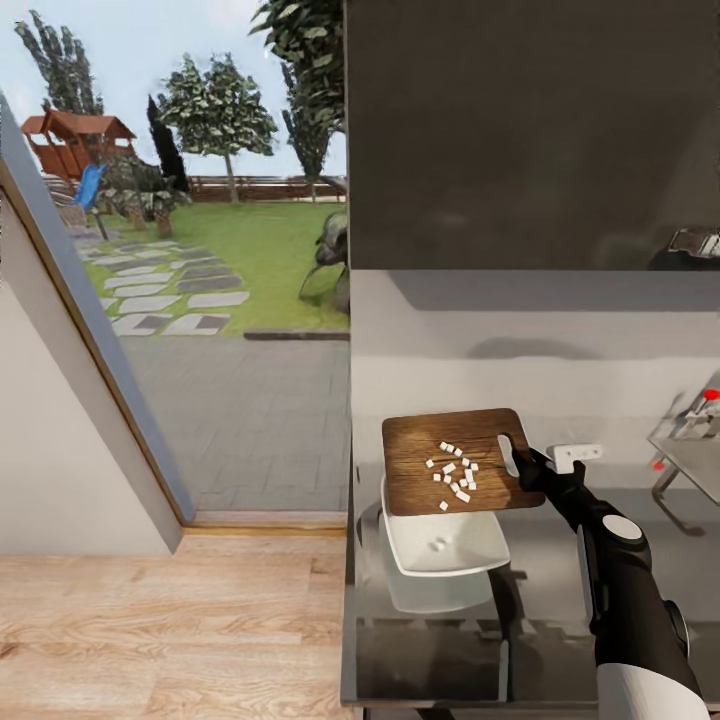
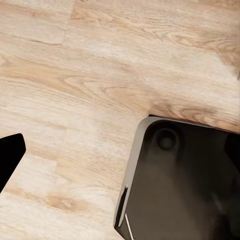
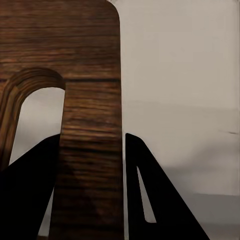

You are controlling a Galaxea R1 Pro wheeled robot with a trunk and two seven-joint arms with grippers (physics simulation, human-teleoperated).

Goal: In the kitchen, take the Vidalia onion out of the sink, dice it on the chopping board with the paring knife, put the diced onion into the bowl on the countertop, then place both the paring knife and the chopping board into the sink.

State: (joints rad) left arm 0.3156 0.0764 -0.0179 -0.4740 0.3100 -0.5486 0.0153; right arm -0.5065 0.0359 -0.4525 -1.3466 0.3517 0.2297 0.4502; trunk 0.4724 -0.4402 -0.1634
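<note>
Head view. Nearest the camera: the right arm (image 1: 625, 590), black with a white forearm, reaching up from the lower right edge. Its gripper (image 1: 527, 467) is clamped on the handle end of the board (image 1: 455, 460), next to the oblong slot. The board is held off the counter (image 1: 560, 540), above the bowl (image 1: 445, 545), its near edge overlapping the bowl's far rim. Small white onion dice (image 1: 455, 472) lie scattered on the board's middle; one or two white bits (image 1: 437, 545) sit in the bowl. The bowl rests on the grey counter near its left end. At the right edge, part of the steel sink (image 1: 690, 455) and a tap fitting with a red dot (image 1: 711, 396). A small white object (image 1: 578, 455) sits on the counter just behind the gripper; what it is cannot be told. Left of the counter: pale wood floor (image 1: 170, 620), a glass opening onto paving, lawn and trees.

Left wrist view. Wood floor (image 2: 90, 80) and a dark glossy rounded body (image 2: 180, 185), probably the robot's base. Two black finger tips, one at the left frame edge and one at the right; the left gripper is open.

Right wrist view. Two black fingers (image 3: 150, 195) pinch the strip of board (image 3: 90, 110) beside the slot, one in the slot, one outside the board's end edge. Pale wall behind.
</note>
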